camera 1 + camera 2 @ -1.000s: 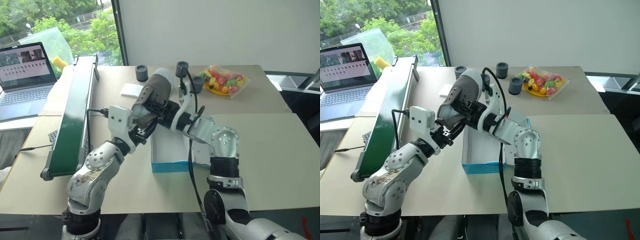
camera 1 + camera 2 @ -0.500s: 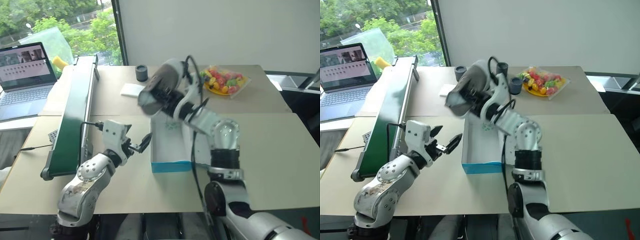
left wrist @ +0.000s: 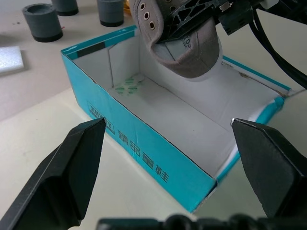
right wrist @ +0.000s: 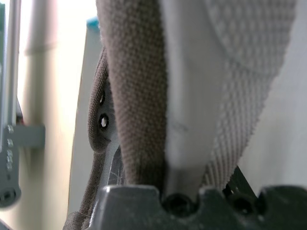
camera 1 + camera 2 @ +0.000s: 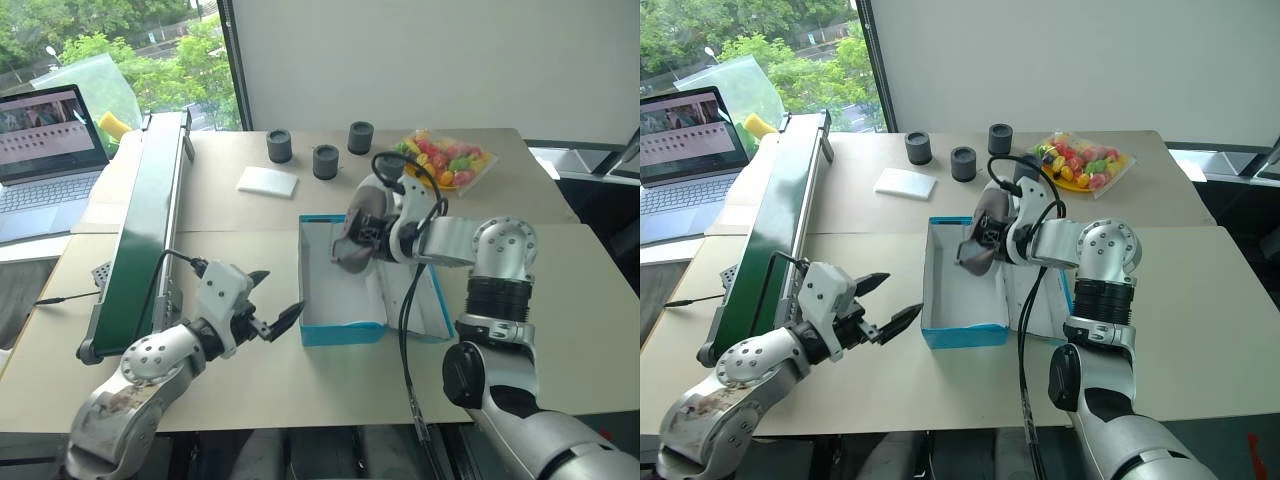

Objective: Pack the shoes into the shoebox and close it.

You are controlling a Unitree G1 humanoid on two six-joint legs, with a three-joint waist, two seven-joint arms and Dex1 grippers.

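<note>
The turquoise shoebox (image 5: 345,331) stands open in the middle of the table, its white inside bare but for a small white piece with green print at the far end in the left wrist view, its lid flap (image 5: 437,312) lying out to its right. A grey fabric shoe (image 5: 354,229) hangs tilted over the box's far end, partly below the rim, with my right gripper (image 5: 373,236) shut on its upper edge. The same shoe (image 3: 188,44) shows above the box (image 3: 139,149) in the left wrist view. My left gripper (image 5: 277,295) stands open and empty just left of the box's near left corner.
A long green conveyor (image 5: 150,215) runs along the left, with a laptop (image 5: 45,150) beyond it. A flat white pad (image 5: 268,181), four dark grey cylinders (image 5: 324,161) and a bag of colourful sweets (image 5: 447,160) lie at the back of the table.
My left gripper let go of the shoe, opened and drew back towards the near left. My right gripper carried the shoe down and to the right, over the box's far end.
</note>
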